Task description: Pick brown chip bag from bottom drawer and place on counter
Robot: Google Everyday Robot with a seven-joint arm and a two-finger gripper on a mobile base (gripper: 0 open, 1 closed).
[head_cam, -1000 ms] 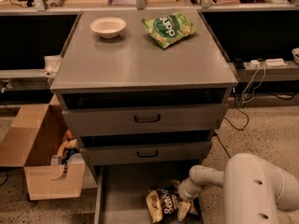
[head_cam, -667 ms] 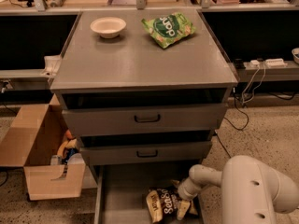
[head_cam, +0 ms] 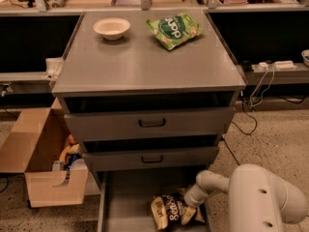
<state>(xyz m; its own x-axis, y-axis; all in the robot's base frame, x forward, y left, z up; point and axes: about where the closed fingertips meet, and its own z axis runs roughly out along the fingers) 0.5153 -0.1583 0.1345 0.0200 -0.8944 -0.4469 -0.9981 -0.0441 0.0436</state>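
Note:
The brown chip bag [head_cam: 171, 210] lies in the open bottom drawer [head_cam: 125, 202], toward its right side near the front. My gripper [head_cam: 189, 208] reaches down into the drawer from the right and sits on the bag's right edge; the white arm [head_cam: 260, 197] hides much of it. The counter [head_cam: 145, 62] is the grey cabinet top above.
A white bowl [head_cam: 111, 27] and a green chip bag [head_cam: 174, 29] lie at the back of the counter. Two shut grey drawers with black handles [head_cam: 152, 123] are above the open one. An open cardboard box [head_cam: 41, 163] stands left of the cabinet. Cables trail on the floor at right.

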